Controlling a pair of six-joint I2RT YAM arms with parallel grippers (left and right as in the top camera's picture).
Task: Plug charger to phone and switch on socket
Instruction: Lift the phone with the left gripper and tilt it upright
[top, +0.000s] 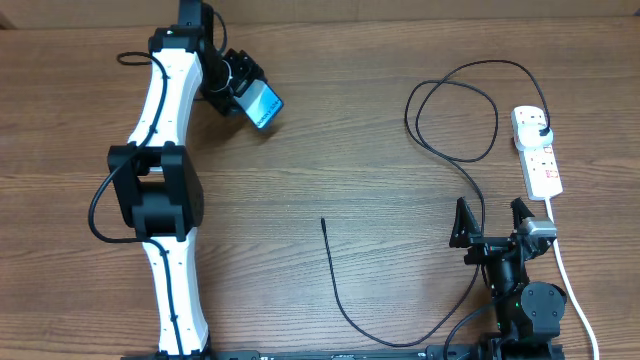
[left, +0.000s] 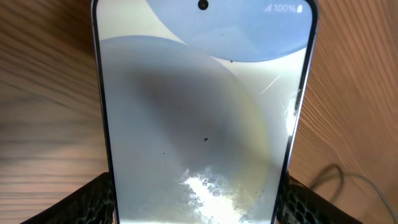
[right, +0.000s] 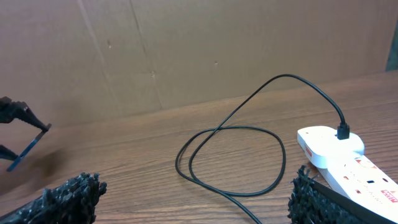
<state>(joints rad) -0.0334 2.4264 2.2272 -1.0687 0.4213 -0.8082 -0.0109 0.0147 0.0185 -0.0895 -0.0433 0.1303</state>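
While overhead maps the whole layout, only the wrist views settle the grips.

Left tool (top: 248, 92) is clamped on the phone (top: 264, 105), far across the bench (top: 330, 130) from the socket (top: 537, 150). Left wrist view: the lit screen fills the frame and both long edges touch the pads (left: 93, 199) at the bottom corners. Overhead shows only a small blue rectangle there. From the right wrist the phone is edge-on, tilted, apparently off the wood.

Right tool (top: 490, 220) has its jaws spread wide and grips nothing. It sits near the socket's cord end, on the robot's side.

Charger (top: 452, 110): the right wrist view shows the white plug (right: 343, 132) seated in the socket's far outlet, with the cable's black connector in its top, which overhead shows only as a dark spot. The loops lie just beside the socket on its phone-facing side. Only overhead shows the rest. The cable passes the right tool, sweeps along the near edge, and ends at the connector tip (top: 323, 220), loose on bare wood roughly midway between socket and left arm (top: 165, 190).

Switch positions: cannot tell in any view.

The white cord (top: 570, 285) leaves the socket's near end toward the bench's front edge. There is wide bare wood between the socket-side loops and the phone. A brown board wall (right: 155, 50) closes the back edge past the socket's far end.
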